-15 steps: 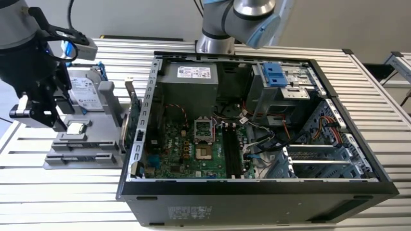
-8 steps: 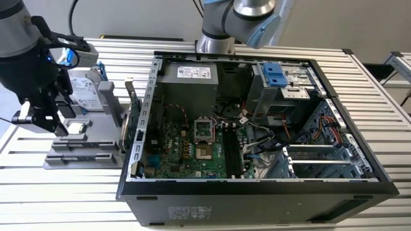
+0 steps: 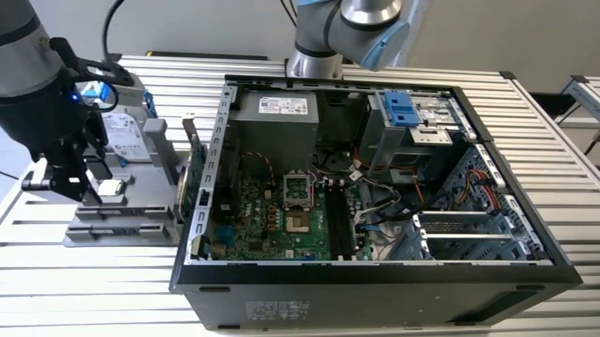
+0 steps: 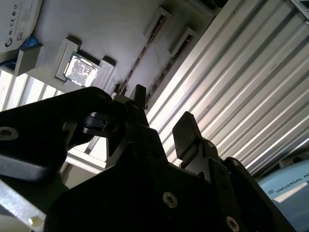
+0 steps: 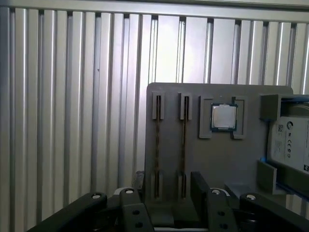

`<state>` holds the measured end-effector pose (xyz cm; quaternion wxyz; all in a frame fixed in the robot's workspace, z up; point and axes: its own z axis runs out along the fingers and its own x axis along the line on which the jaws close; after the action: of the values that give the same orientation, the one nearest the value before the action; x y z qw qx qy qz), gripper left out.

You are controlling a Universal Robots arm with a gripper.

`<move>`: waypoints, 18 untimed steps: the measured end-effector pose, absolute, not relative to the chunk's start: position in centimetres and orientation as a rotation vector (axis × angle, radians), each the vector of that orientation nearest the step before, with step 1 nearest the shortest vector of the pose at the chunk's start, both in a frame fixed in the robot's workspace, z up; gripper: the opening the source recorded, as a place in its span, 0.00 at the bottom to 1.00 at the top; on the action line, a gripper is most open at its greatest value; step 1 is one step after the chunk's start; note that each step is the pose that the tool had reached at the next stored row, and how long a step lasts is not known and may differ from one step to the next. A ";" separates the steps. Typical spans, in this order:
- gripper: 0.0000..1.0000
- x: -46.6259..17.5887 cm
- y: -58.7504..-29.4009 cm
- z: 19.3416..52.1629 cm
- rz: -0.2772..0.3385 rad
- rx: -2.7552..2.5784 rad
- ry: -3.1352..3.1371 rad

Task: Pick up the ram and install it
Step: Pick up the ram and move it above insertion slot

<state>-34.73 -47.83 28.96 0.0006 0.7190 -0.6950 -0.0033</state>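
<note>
Found black two-fingered gripper [image 5: 168,179] poised above flat grey plastic holder tray [image 5: 207,159], jaws spread apart, gripping nothing. Spotted ram [image 5: 183,145], a long thin circuit-board stick seen edge-on, standing in a narrow slot of that tray. Logged second stick [image 5: 158,145] of like kind in the neighbouring slot, just beside and parallel. Placed both below and ahead of the jaws, long axes running straight away from the fingertips [image 5: 198,183]. Judged closing direction as crossing the thin faces, not the length. Could not pick the stick nearer the jaw centreline. Noted square silver processor chip [image 5: 223,117] in its own recess near the slots, then silver hard drive [image 5: 289,140] in a blue-edged frame beyond, so judged side room tight. In the exterior view, put gripper [image 3: 80,191] and holder tray [image 3: 117,228] at that view's left on ribbed aluminium table [image 3: 94,295], apart from open black computer case [image 3: 375,270]. Saw long black memory sockets [image 3: 338,217] on green motherboard [image 3: 253,225] inside. Judged ram thin and slot-held, so likely to bind if lifted tilted.
</note>
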 end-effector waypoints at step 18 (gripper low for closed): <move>1.00 -34.7 -48.3 26.7 -0.010 2.259 -2.182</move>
<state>-34.72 -48.34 26.69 0.0006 0.7192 -0.6947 -0.0033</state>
